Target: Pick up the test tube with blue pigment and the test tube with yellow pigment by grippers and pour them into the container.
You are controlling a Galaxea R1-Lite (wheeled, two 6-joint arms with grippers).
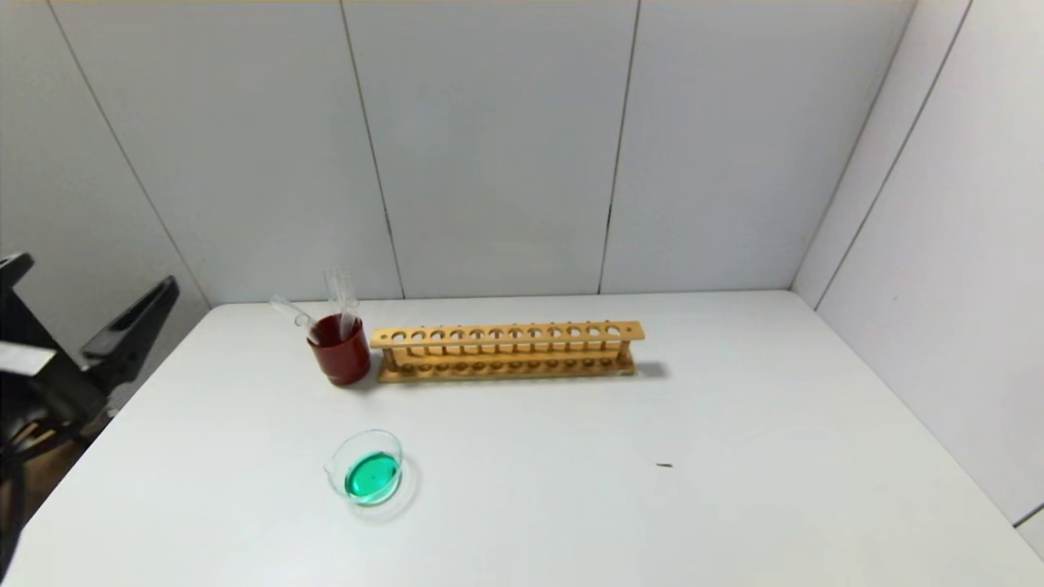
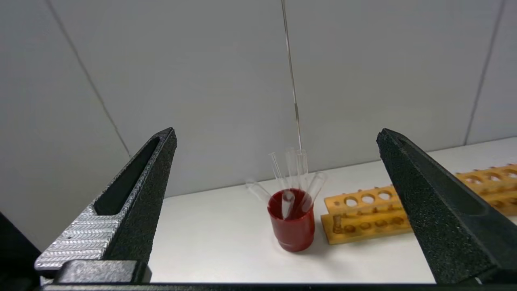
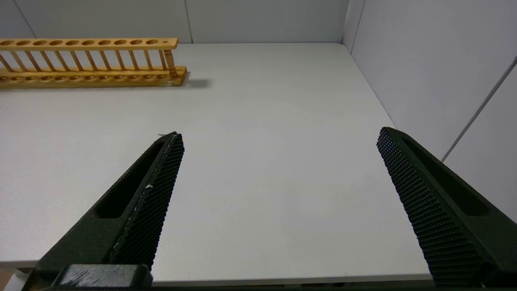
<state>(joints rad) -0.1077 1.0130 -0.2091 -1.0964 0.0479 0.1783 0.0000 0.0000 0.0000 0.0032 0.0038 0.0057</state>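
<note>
On white table (image 1: 734,456): container (image 1: 369,471), wooden rack (image 1: 507,350), red cup (image 1: 340,349).

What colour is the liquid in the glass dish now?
Green, pooled in the container; shows best in the head view.

Container (image 1: 371,469): clear glass dish, upright on table, holding green liquid.

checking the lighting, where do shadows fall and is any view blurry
Head view: soft shadow beside the wooden rack at its right end; left gripper at the frame edge looks blurred. Right wrist view: the same rack shadow on the table. Left wrist view: red cup sharp.
</note>
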